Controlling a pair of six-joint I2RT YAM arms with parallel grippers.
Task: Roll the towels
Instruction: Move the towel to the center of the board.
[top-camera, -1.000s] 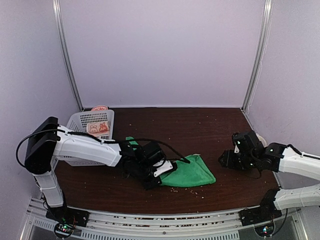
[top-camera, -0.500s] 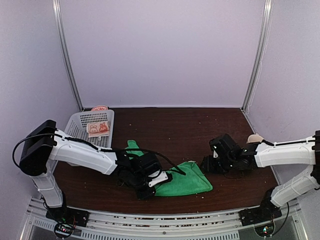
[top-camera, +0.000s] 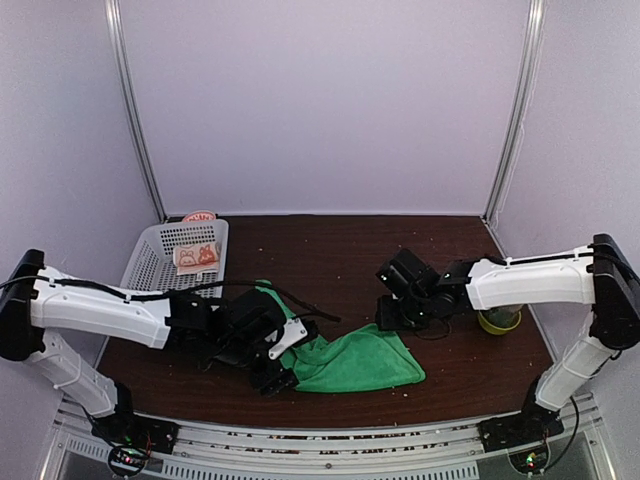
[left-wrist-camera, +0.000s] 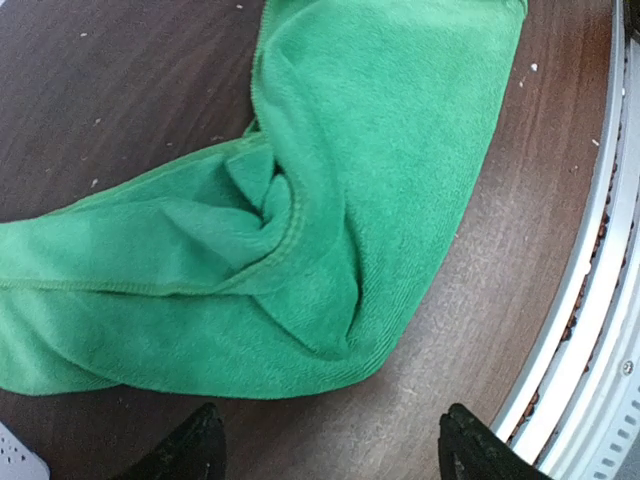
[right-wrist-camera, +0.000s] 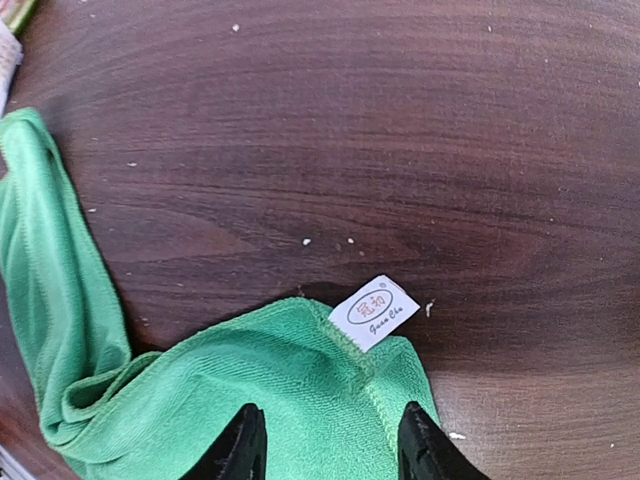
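Green towel lies crumpled on tabletop. Left gripper spread wide over towel's left end, holding nothing. Right gripper partly spread above towel's labelled corner.

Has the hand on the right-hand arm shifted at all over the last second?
Yes. The right hand has swung left, away from the metal corner post, and now sits over the far corner of the bright green cloth towel.
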